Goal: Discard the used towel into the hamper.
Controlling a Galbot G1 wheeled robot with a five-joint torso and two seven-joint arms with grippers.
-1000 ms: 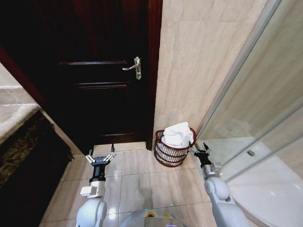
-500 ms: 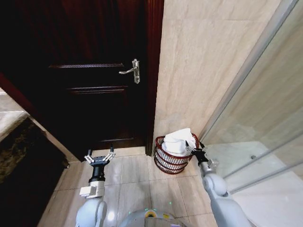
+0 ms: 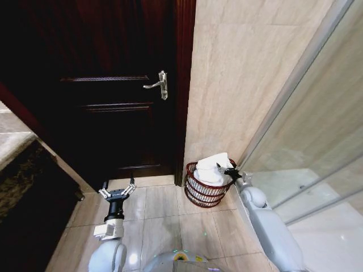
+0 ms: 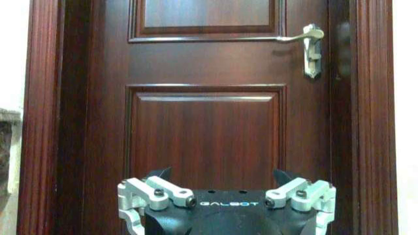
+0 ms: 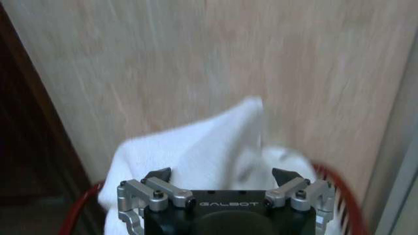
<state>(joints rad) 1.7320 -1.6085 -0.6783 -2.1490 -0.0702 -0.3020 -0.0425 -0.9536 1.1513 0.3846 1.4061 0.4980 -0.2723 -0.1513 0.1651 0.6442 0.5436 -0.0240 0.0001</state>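
Note:
The hamper (image 3: pixel 203 191), a small dark red wire basket, stands on the tiled floor against the beige wall, right of the door. A white towel (image 3: pixel 213 168) is heaped in it and rises above the rim. My right gripper (image 3: pixel 229 172) is at the hamper's right rim, against the towel, fingers spread. In the right wrist view the right gripper (image 5: pixel 222 175) is open just before the towel (image 5: pixel 196 152), with nothing between its fingers, and the red hamper rim (image 5: pixel 334 188) curves beside it. My left gripper (image 3: pixel 117 190) hangs open over the floor facing the door.
A dark wooden door (image 3: pixel 113 90) with a metal lever handle (image 3: pixel 157 85) is shut on the left. A glass shower partition (image 3: pixel 306 124) runs along the right, close to the hamper. A dark counter (image 3: pixel 22 187) is at the left. Floor tiles (image 3: pixel 164 209) lie between the arms.
The head view has shifted. My right arm has reached forward, bringing its gripper from beside the hamper up to the rim and the towel. The left arm has held still.

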